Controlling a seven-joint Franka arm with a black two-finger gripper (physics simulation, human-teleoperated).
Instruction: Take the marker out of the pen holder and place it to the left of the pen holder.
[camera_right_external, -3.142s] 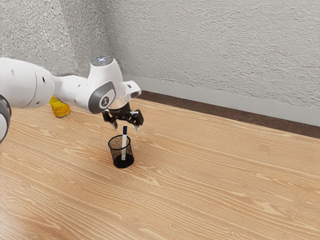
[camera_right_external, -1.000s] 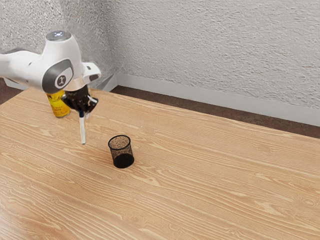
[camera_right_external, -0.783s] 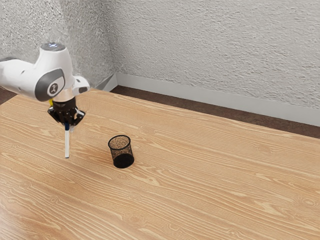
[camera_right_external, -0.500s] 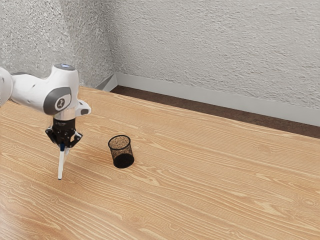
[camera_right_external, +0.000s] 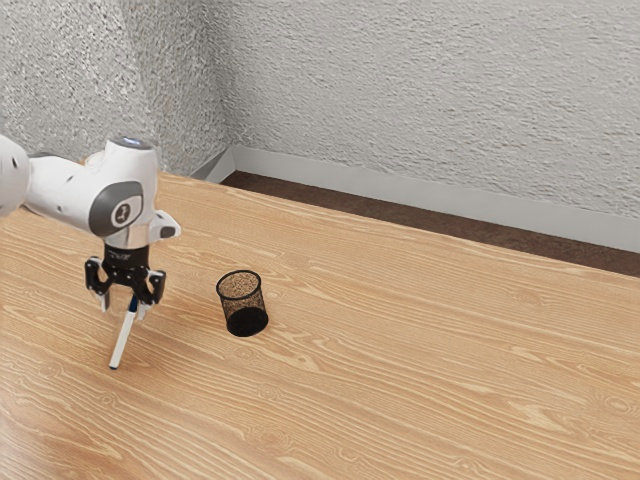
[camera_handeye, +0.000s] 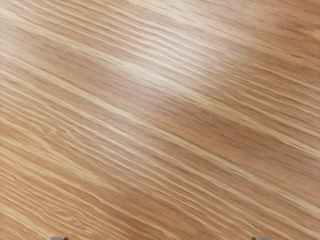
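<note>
White and dark blue: one marker (camera_right_external: 122, 342), exterior view, lower left of the frame. Slim straight barrel, blue upper end; aslant, the upper end just beneath the gripper (camera_right_external: 123, 308), the lower end at or near the table (camera_right_external: 400, 390); contact not certain. Jaws: wide, a finger standing to each side, no pinch on the marker. Whether it leans on one finger cannot be told.

Black mesh: one pen holder (camera_right_external: 245, 309), left of centre, upright and empty, apart from the marker, which lies toward the exterior view's left of it.

Handling, as judged: light, stiff, hardly fragile; smooth and round, hence likely to slip, topple or roll once down. Place of hold, should another be wanted: mid-barrel, jaws square across it, mild pressure. An end grip would probably let it swing. Best course: let it settle, then lift the jaws straight up without brushing the blue end.

Wrist view: wood grain of the table across the frame; jaw tips at the lower left and lower right edges, well apart, agreeing with a wide setting.
</note>
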